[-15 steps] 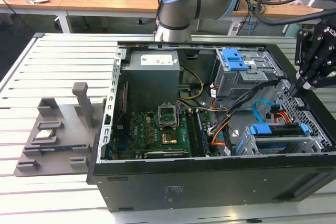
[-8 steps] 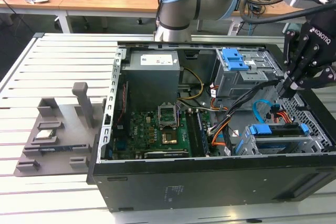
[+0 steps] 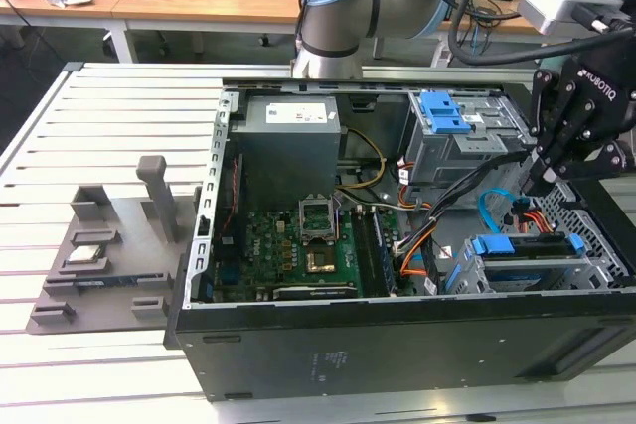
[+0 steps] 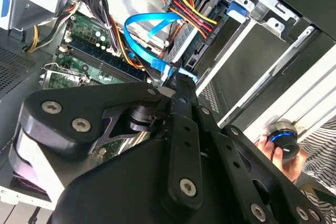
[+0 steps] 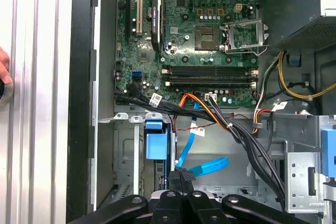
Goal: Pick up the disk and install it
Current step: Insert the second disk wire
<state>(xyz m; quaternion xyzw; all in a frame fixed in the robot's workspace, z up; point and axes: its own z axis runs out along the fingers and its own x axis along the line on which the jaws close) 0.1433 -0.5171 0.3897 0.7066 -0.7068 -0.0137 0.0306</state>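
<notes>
1. A big grey bench (image 3: 109,96) made of metal slats carries everything.
2. On it lies an open computer case (image 3: 298,345), so we can look inside at the green board (image 3: 298,250) and lots of wires.
3. The robot arm (image 3: 343,7) reaches over the case from the far side, toward the exterior view's right.
4. In the near corner of the case, on that same side, sits a metal cage (image 3: 596,270).
5. The disk (image 3: 527,245) lies flat in this cage, with its blue rails showing. To me it looks already put in its place, so the picking up seems done. I cannot tell if it is pushed all the way in.
6. The claw (image 3: 532,186) hangs just above the disk, and I cannot see it touching. Its two fingertips (image 5: 181,174) are pressed together with nothing between them, so it is clenched and empty.
7. A thin blue ribbon cable (image 5: 205,167) curls right beside the fingertips.
</notes>
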